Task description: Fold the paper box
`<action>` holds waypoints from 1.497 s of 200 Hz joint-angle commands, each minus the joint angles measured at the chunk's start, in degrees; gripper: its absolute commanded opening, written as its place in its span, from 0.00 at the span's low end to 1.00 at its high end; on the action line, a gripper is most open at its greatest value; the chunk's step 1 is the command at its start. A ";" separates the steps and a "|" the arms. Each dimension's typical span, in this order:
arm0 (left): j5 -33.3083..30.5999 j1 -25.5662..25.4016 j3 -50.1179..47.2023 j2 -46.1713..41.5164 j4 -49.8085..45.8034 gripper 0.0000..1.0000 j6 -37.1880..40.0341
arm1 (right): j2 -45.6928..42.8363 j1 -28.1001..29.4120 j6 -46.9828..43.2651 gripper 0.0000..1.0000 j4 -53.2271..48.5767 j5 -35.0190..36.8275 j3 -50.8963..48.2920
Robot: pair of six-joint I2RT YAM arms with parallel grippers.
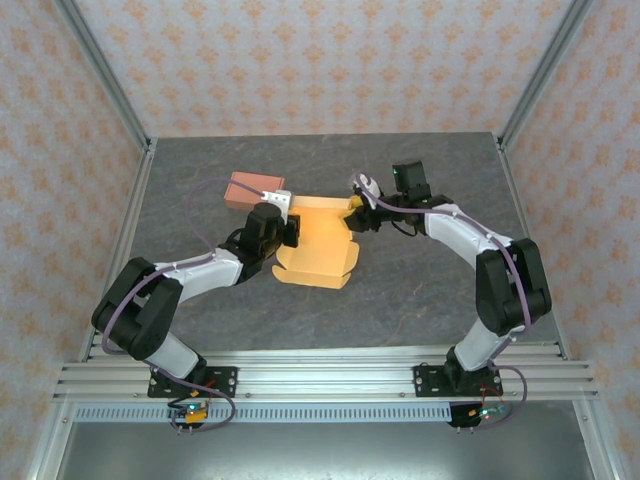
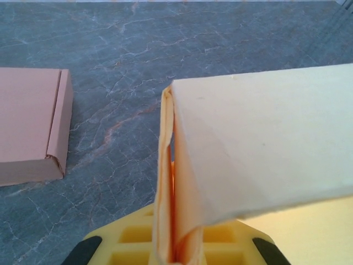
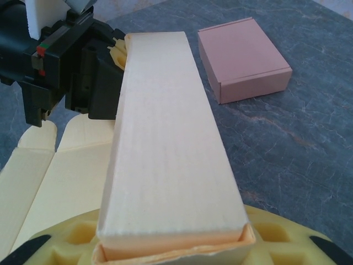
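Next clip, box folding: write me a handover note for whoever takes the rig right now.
Left gripper: shut on one end of the yellow box's raised wall.
Right gripper: astride the wall's other end; whether it grips is unclear.
Yellow box: mid-table, mostly flat, flaps spread toward the arms. Brown box: beyond it, already folded, apart from both grippers.
Done: one wall folded up.
Left: the other walls, the flaps, closing.
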 commanded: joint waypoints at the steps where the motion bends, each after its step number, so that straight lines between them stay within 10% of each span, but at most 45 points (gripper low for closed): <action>1: -0.20 -0.17 1.24 -0.69 2.33 0.00 -2.27 | -0.71 0.89 2.00 0.58 1.09 -2.26 0.83; 15: -1.80 0.66 2.41 -0.94 -0.29 0.00 -5.62 | -2.70 0.70 5.62 1.00 6.47 -0.34 -1.88; 38: -6.02 2.93 5.13 -0.33 -6.99 0.00 -14.12 | -7.39 -0.19 14.63 0.99 19.67 4.44 -7.47; 60: -6.19 5.21 6.70 1.56 -8.83 0.00 -23.85 | -12.47 -0.17 34.70 0.99 33.86 28.94 -12.93; 76: -6.79 5.95 7.45 2.51 -9.70 0.00 -29.87 | -15.58 -0.35 53.34 0.99 25.20 43.45 -11.02; 98: -9.59 6.06 7.53 3.70 -9.59 0.00 -40.54 | -17.59 -0.46 79.41 0.99 6.80 47.07 -7.60; 118: -7.78 6.69 8.87 5.44 -9.56 0.00 -51.41 | -17.35 1.15 88.23 0.97 14.81 35.72 -13.57; 163: -2.86 6.79 11.32 10.10 -5.86 0.00 -63.31 | -22.88 15.12 77.90 0.99 15.12 43.95 -17.56; 299: -4.98 5.64 14.27 9.90 -12.05 0.00 -66.72 | -7.26 19.07 75.60 0.81 17.64 37.47 -4.68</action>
